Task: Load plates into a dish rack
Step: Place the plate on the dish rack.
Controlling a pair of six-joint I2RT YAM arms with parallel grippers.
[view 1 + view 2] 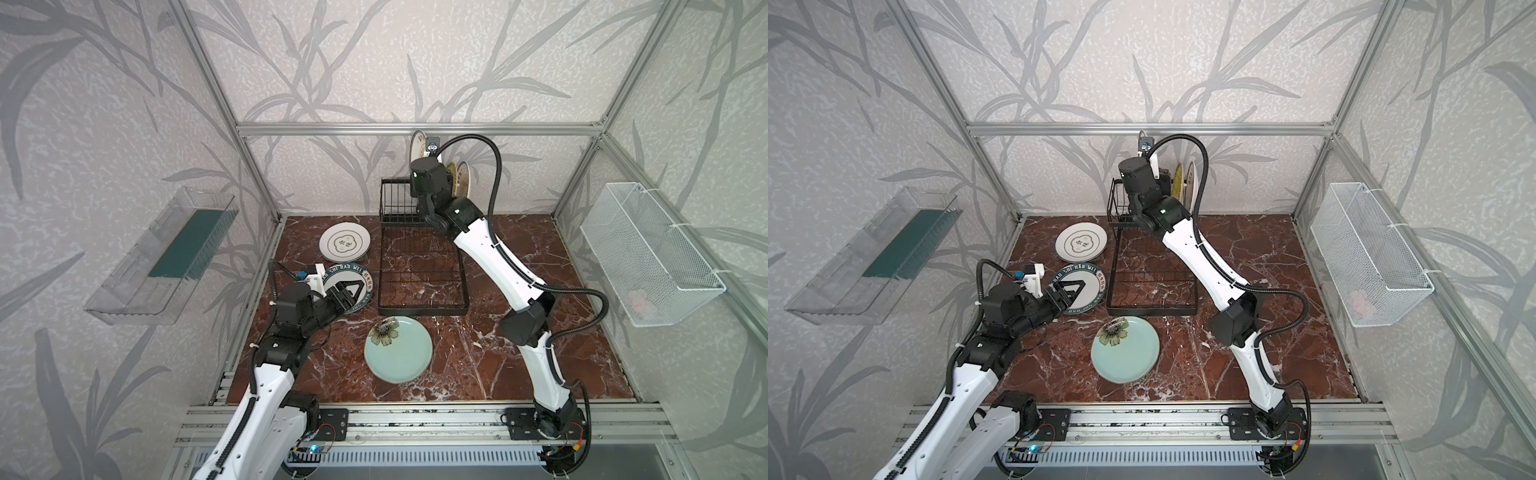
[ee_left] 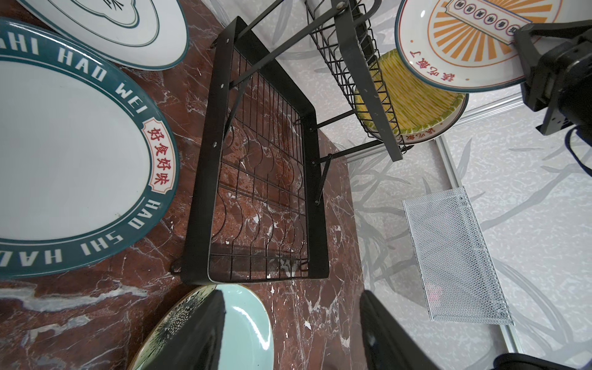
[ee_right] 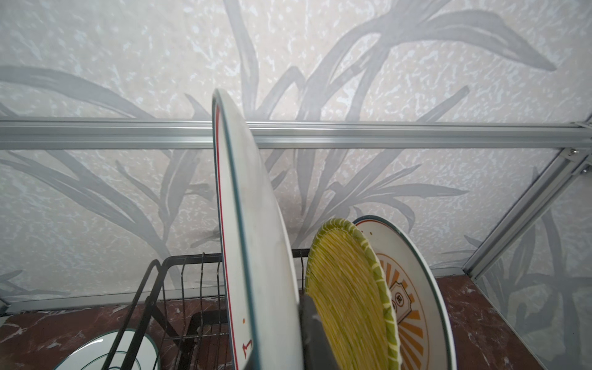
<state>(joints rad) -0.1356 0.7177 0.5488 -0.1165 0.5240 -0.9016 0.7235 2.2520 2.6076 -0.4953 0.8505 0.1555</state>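
Observation:
My right gripper (image 3: 275, 352) is shut on a white plate with an orange sunburst (image 3: 256, 256), holding it upright on edge above the slotted back of the black dish rack (image 1: 422, 309). Just right of it, a yellow striped plate (image 3: 349, 288) and another sunburst plate (image 3: 413, 288) stand in the slots. In both top views the right wrist hides those jaws. My left gripper (image 1: 357, 293) hovers open and empty over the lettered-rim plate (image 1: 365, 272). On the table also lie the ringed-emblem plate (image 1: 345, 246) and the mint plate with a dark flower (image 1: 399, 349).
The rack's flat grid base (image 2: 198, 192) holds nothing. A clear plastic tray (image 1: 162, 257) hangs on the left wall and a white mesh basket (image 1: 648, 253) on the right wall. Bare marble table (image 1: 519, 374) lies to the right of the mint plate.

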